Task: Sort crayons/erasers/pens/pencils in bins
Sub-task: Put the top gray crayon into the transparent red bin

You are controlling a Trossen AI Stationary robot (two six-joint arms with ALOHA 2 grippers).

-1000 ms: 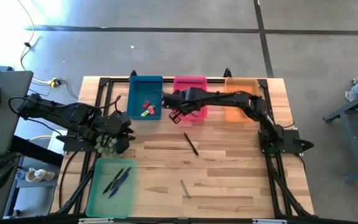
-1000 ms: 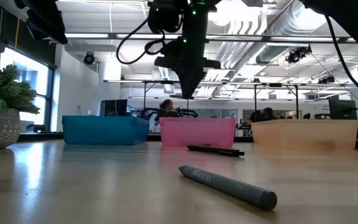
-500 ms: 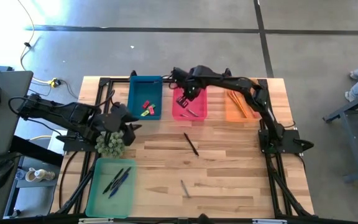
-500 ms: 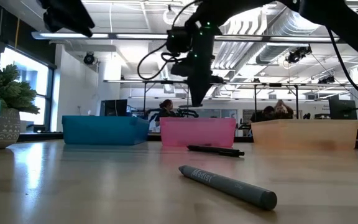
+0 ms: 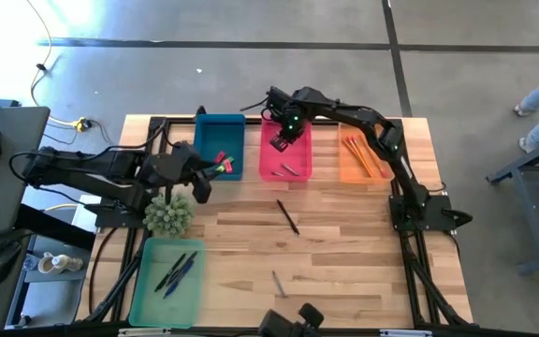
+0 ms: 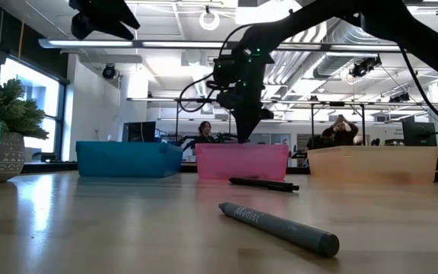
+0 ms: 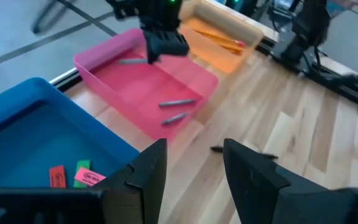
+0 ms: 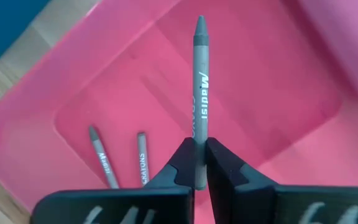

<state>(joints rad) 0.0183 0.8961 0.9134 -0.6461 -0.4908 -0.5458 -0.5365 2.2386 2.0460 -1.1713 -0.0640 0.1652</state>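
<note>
Right wrist: three crayons [image 8: 200, 93] (one gripped)

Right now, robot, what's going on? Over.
Right gripper shut on a short grey crayon, above the pink plastic bin. Left gripper open, empty, by the blue bin. Nothing in the way.

**Clearance over the table**

Right gripper [image 5: 286, 131] is hanging over the pink bin [image 5: 285, 169], blocking entry from above. A pen [image 5: 288, 217] and a grey crayon [image 5: 278, 283] are lying on the open boards (well apart). Potted plant [image 5: 167, 215] is crowding the green bin's [image 5: 148, 290] far end.
</note>
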